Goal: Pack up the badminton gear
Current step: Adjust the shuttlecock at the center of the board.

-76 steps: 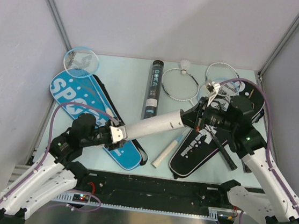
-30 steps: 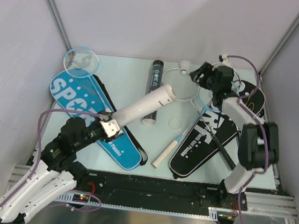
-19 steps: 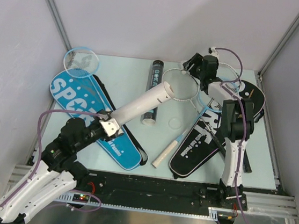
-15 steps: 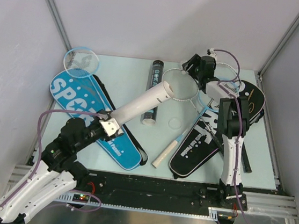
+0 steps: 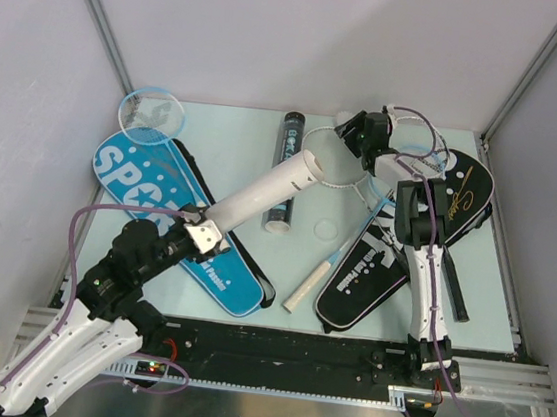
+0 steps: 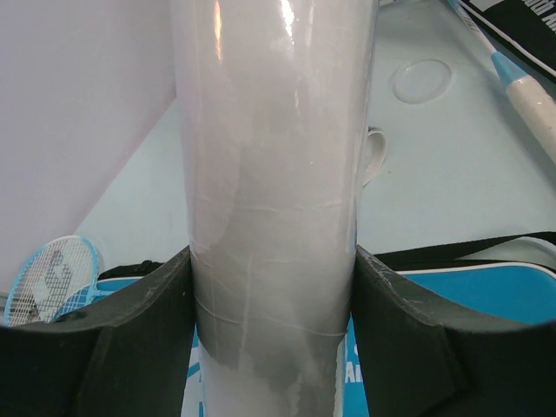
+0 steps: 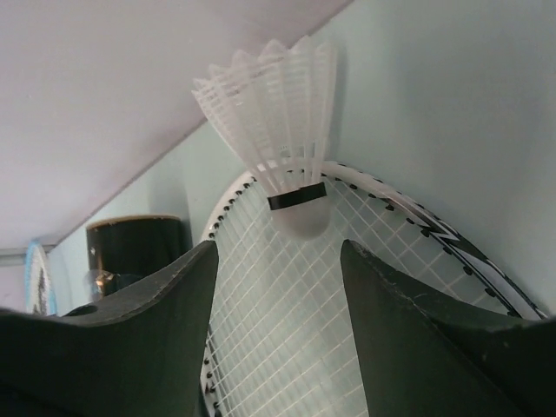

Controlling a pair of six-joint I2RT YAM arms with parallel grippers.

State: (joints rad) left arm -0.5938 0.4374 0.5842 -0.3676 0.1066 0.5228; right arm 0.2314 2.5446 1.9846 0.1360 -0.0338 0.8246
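Pale-green surface (image 5: 226,137), grey walls. Left hand (image 6: 274,295) stays clamped on the white tube (image 5: 260,191). Right hand (image 7: 278,252), jaws apart and empty, has advanced to the shuttlecock (image 7: 274,165), which sits cork-down on the silver racket (image 7: 287,287) at the back. We count two tubes, one of them black (image 5: 286,159); two covers, blue (image 5: 151,179) and black (image 5: 351,277); four rackets; one shuttlecock.

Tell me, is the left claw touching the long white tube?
Touching. In the left wrist view, the left gripper's black fingers press both sides of the long white tube, no gap.
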